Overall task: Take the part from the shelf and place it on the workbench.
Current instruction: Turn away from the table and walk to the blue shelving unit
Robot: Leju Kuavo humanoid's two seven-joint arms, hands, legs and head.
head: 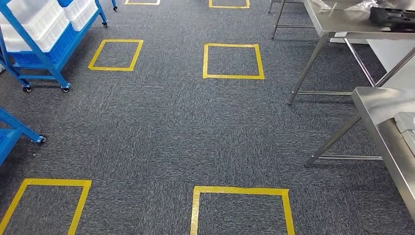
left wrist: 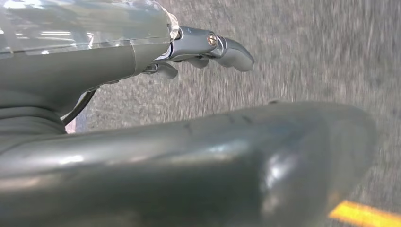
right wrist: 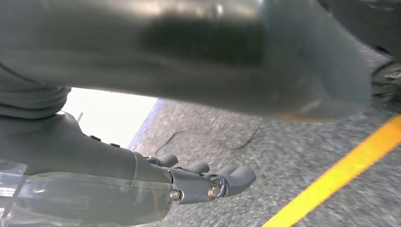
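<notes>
Wrist views: left hand (left wrist: 208,47), right hand (right wrist: 208,182) empty, fingers apart.

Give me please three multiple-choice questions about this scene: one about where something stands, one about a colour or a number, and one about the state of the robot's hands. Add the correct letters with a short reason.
1. Where does the blue shelf stand in the head view?
A. at the upper left
B. at the lower right
C. in the middle of the floor

2. What colour are the taped squares on the carpet?
A. red
B. yellow
C. white

3. What are the left hand and the right hand holding?
A. each holds a white bin
B. together they hold a tool
C. nothing

Answers:
1. A, the blue frame with white bins is at the upper left, on wheels.
2. B, every taped outline on the grey carpet is yellow.
3. C, both wrist views show the fingers apart over bare carpet, nothing between them.
</notes>
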